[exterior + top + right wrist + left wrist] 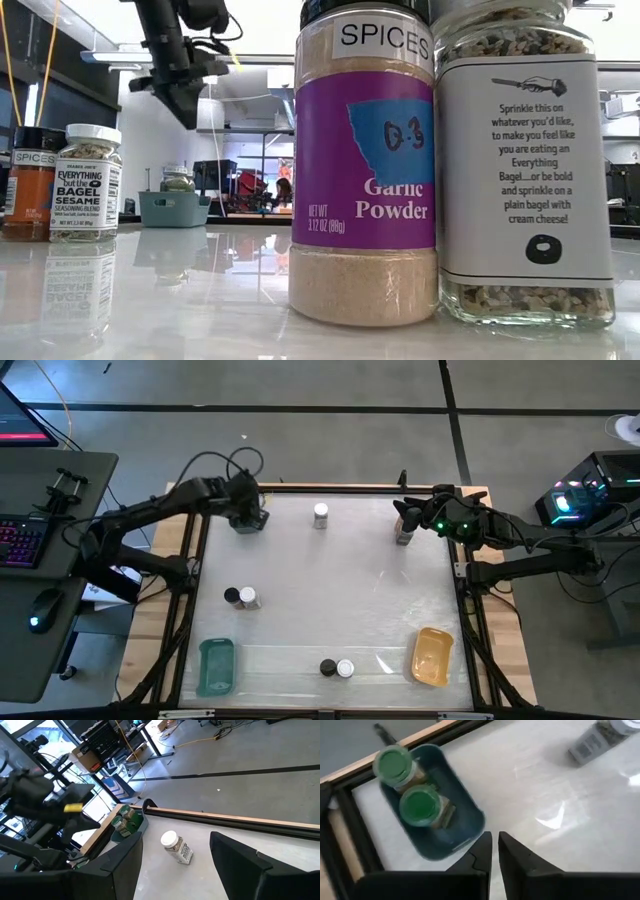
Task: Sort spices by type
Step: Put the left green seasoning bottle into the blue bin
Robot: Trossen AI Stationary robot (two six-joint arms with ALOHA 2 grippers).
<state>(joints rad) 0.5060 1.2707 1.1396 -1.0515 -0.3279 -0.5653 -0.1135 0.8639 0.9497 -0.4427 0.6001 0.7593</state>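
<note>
Two green-lidded spice jars [395, 765] [420, 805] stand in a dark teal tray [465, 820] at the table's far left corner. My left gripper [495, 842] hovers above that tray's near end, shut and with nothing in it; the high view shows this gripper [247, 515] too. A white-lidded jar [320, 515] stands alone at the far middle. My right gripper [192, 865] waits open at the far right, fingers pointing toward that jar [176, 847]. Two pairs of black-lidded and white-lidded jars stand at mid left [240, 598] and near the front edge [336, 668].
A teal tray [216, 665] lies at the near left and an orange tray [432, 655] at the near right. In the low view the front pair fills the foreground as a garlic powder jar [365, 160] and a bagel seasoning jar [525, 160].
</note>
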